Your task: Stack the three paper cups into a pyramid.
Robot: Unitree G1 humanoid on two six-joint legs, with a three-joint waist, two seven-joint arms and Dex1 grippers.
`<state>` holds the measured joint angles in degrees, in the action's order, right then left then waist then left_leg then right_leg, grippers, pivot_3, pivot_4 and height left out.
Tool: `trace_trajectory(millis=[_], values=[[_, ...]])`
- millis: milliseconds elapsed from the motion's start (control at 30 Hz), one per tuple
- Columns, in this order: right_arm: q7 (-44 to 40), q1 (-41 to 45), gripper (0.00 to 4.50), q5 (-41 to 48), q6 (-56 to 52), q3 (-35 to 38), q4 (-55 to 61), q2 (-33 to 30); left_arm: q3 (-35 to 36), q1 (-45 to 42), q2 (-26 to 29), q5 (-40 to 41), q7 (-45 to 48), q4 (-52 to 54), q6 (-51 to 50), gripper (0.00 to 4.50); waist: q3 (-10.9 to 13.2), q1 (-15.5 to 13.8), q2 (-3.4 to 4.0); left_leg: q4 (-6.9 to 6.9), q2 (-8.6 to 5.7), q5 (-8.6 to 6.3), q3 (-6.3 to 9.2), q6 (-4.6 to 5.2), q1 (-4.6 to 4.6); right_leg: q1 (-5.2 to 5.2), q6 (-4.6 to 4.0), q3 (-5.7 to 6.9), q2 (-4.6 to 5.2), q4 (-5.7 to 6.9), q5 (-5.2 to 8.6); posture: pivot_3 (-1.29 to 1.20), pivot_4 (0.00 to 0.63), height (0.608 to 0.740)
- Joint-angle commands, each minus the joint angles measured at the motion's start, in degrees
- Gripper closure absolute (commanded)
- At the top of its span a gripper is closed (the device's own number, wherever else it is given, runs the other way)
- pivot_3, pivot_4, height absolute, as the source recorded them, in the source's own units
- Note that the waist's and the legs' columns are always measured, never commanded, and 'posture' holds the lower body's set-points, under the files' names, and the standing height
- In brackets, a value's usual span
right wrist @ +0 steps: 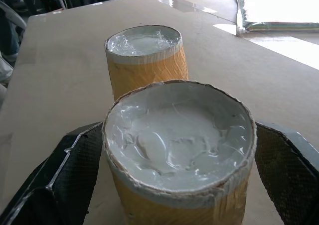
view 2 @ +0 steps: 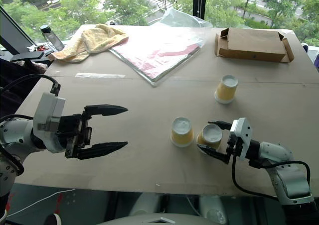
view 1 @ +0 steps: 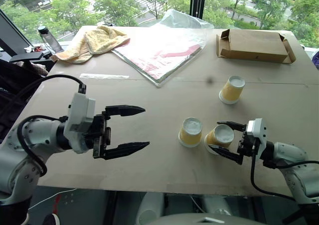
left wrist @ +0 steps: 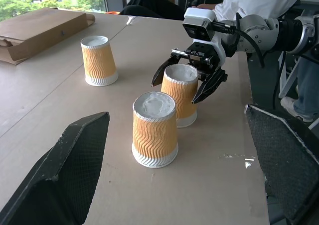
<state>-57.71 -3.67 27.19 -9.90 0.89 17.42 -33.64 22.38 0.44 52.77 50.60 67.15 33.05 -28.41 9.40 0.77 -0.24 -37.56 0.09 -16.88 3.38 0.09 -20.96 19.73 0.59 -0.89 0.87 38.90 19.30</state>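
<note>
All three paper cups stand upside down on the cardboard-covered table [view 1: 149, 170], white bottoms up, long axes vertical. The middle cup [view 1: 191, 132] and the near-right cup [view 1: 220, 138] stand just beside each other; the far cup [view 1: 232, 89] stands well apart. The right gripper [view 1: 225, 141] straddles the near-right cup, jaws spread. The left gripper [view 1: 130, 127] hovers with jaws wide, empty. No legible writing

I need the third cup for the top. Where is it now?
In the left eye view, the third cup stands upside down, alone on the right side of the table, in front of the cardboard box.
</note>
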Motion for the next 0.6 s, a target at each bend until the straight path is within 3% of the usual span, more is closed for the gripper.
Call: trace_trajectory(millis=[33, 333, 600], values=[[-1.9, -0.8, 0.06, 1.7, 1.3, 3.0, 1.9, -2.1, 0.8, 0.0, 0.4, -0.1, 0.2, 0.5, 0.7, 0.0, 0.0, 0.0, 0.0, 0.0, 0.0, 0.0, 0.0, 0.0, 0.0, 0.0, 0.0, 0.0, 0.0, 0.0, 0.0, 0.0, 0.15, 0.74], [-5.2, -5.9, 0.06, 2.4, 2.2, 6.9, 4.3, -7.7, -0.7, -1.3, 0.3, -0.5, 0.7, -0.5, 1.1, 0.0, 0.0, -0.1, -0.01, 0.0, 0.0, -0.03, 0.01, 0.05, 0.0, -0.01, 0.0, 0.0, 0.0, 0.0, 0.0, 0.0, 0.15, 0.74], [-4.9, -3.3, 0.06, 6.0, 1.9, 15.5, -1.3, -9.9, -0.8, -3.5, 0.5, 1.4, 0.0, 0.2, 0.0, 0.0, 0.0, 0.0, -0.03, 0.0, 0.0, -0.02, -0.01, 0.03, 0.0, -0.01, 0.0, 0.0, -0.01, 0.0, 0.0, 0.0, 0.15, 0.74]])
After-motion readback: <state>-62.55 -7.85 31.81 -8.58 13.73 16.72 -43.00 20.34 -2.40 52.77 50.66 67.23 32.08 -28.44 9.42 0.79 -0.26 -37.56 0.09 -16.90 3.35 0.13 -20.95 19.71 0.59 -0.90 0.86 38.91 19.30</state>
